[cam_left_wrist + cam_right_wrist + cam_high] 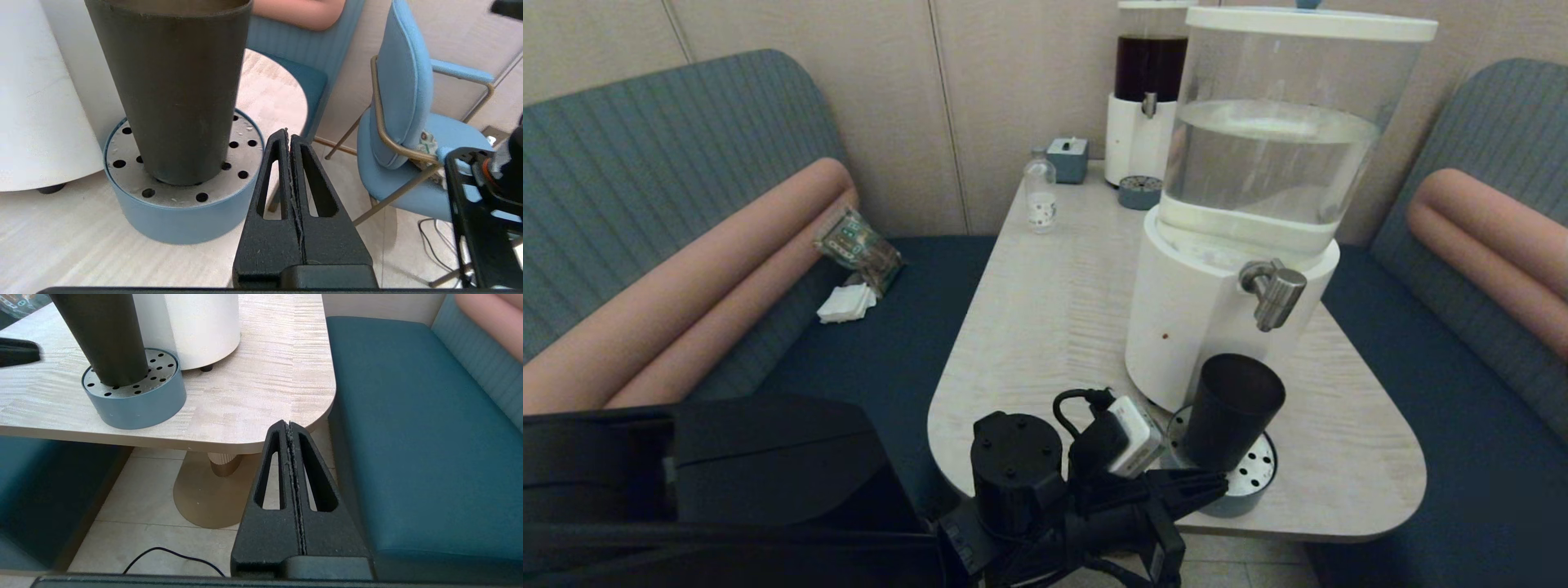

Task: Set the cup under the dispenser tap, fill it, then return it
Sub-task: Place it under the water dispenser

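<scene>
The dark tapered cup (1232,412) stands upright on the round perforated drip tray (1258,482), below the steel dispenser tap (1272,292) of the big white-based clear-water dispenser (1201,327). My left gripper (1213,483) is shut and empty at the table's near edge, just beside the tray and apart from the cup. The left wrist view shows the cup (175,90) on the tray (184,216), with the shut gripper (289,134) alongside. My right gripper (289,425) is shut and empty, low off the table's near right corner; the cup (102,335) is well away from it.
A dark-liquid dispenser (1147,90), its small tray (1139,192), a small clear bottle (1040,192) and a grey-blue box (1068,159) stand at the table's far end. Blue benches flank the table (1045,327); a snack packet (858,245) and napkin (845,304) lie on the left bench. A blue chair (408,122) stands beyond.
</scene>
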